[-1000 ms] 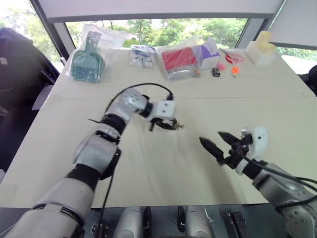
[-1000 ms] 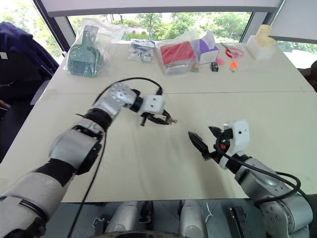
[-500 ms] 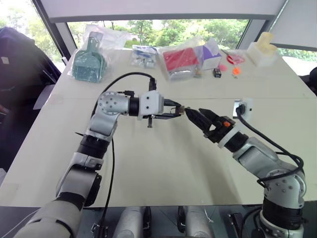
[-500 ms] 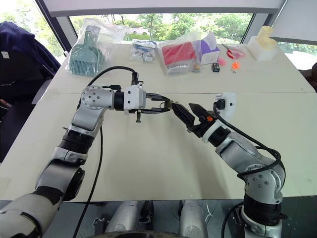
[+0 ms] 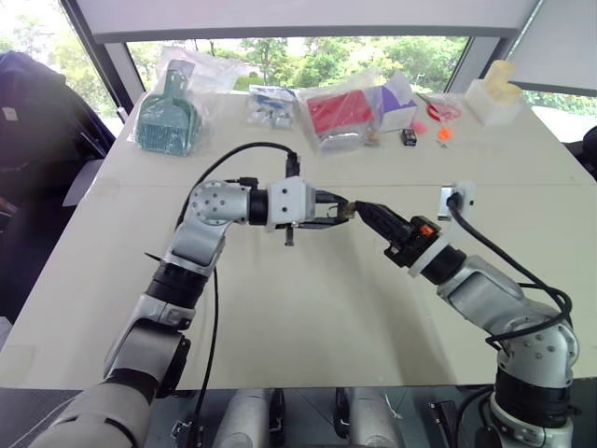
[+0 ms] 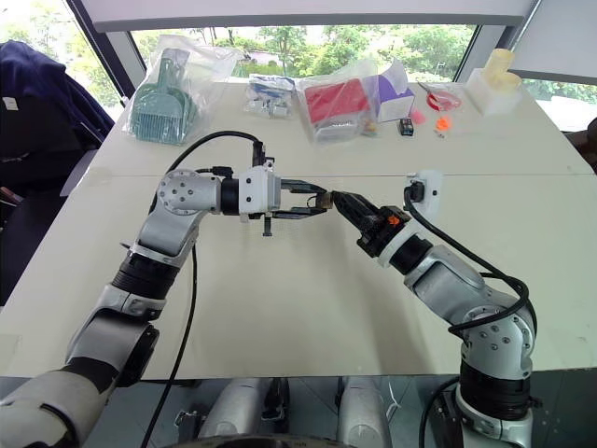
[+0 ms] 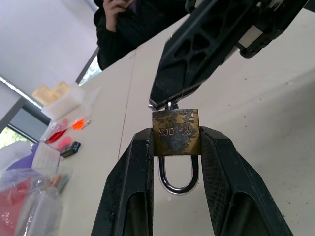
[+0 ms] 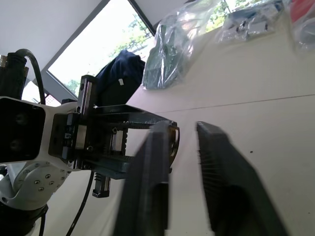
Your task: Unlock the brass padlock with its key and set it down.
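While both arms are raised above the pale beige table (image 5: 280, 317), they meet over its middle, tip to tip. The left arm is bent at the elbow and its forearm lies almost level, pointing to the robot's right; the left gripper (image 7: 175, 147) is clamped on the small brass-yellow padlock with a silvery shackle (image 7: 175, 132), whose body sits between the two black fingers (image 7: 133, 187) with the shackle loop hanging toward the wrist. The right arm reaches forward and to the left, and the right gripper (image 5: 366, 213) has its two black fingers still closing at the keyhole end of the padlock. In the left wrist view a thin grey metal key (image 7: 170, 104) seems to stick out of the lock body just under the right fingertips, but I cannot tell surely if they pinch it. One second ago the arms were well apart, the left gripper low near the table and the right gripper spread wide at the right side; half a second ago the right fingers were still apart just beside the padlock, and now they are closing at its end. The plastic bags (image 5: 336, 117) at the far edge have not moved.
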